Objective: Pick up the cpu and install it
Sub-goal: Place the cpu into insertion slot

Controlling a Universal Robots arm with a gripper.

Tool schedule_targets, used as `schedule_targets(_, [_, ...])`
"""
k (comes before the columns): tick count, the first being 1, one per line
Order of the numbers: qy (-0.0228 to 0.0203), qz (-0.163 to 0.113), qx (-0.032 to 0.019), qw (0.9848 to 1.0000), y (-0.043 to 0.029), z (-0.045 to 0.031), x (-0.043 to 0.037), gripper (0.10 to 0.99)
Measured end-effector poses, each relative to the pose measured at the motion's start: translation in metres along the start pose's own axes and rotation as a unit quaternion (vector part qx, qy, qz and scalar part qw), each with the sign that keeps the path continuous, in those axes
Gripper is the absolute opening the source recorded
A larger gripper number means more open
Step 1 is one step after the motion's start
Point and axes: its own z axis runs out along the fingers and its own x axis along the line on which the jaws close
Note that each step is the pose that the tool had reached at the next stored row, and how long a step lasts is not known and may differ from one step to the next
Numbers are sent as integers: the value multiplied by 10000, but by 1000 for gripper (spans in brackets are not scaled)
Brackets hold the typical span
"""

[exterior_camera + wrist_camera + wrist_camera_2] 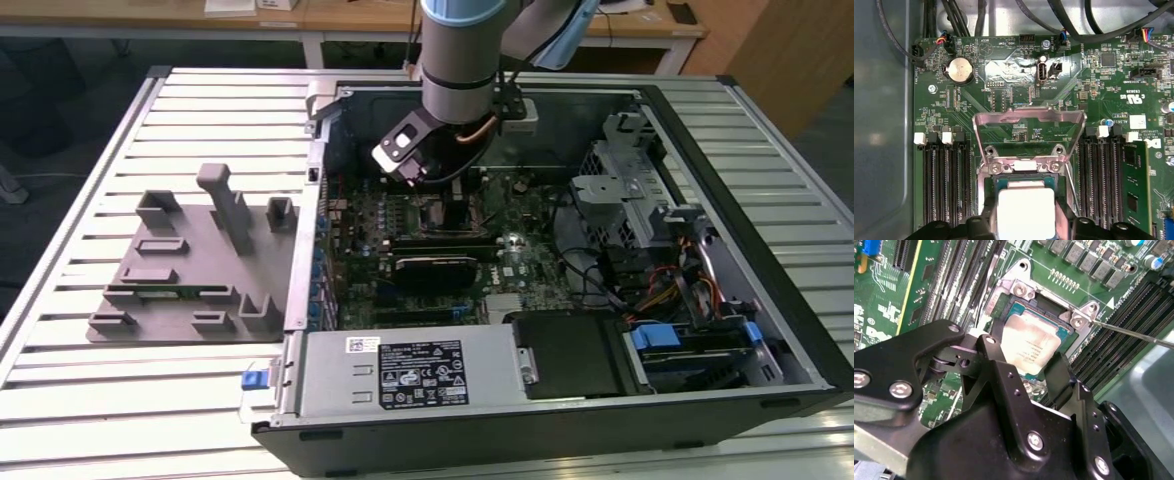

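Note:
The cpu point(1031, 342) is a flat square chip with a silvery top and green rim. It sits in or just over the metal-framed socket point(1023, 290) on the green motherboard, level with it. My gripper point(1025, 354) stands straight over it, one black finger point(993, 347) against each of two opposite edges, shut on the chip. In the first wrist view the cpu point(1025, 207) shows between the fingers of the gripper point(1025, 222), and the socket's hinged load plate point(1029, 120) is swung open beyond it. In the exterior view the gripper point(447, 195) is low inside the open computer case.
The case point(787, 330) lies open on a slatted table, with a grey fixture point(187, 270) at the exterior view's left. Memory slots point(946, 185) flank the socket. A thin lever point(1134, 332), a black block point(434, 265), drive cage point(627, 200), power supply point(400, 370) and cables point(1064, 15) stand close by.

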Motion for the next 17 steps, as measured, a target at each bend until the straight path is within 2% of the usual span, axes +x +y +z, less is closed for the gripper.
schedule_targets(1, [-2, 0, 1, 10000, 0, -1, -1, 600])
schedule_targets(6, [-7, 0, 4, 10000, -1, -17, -3, 600])
schedule_targets(13, [-7, 0, 4, 10000, 4, -140, -3, 600])
schedule_targets(17, [-6, 0, 4, 10000, 5, -142, -2, 600])
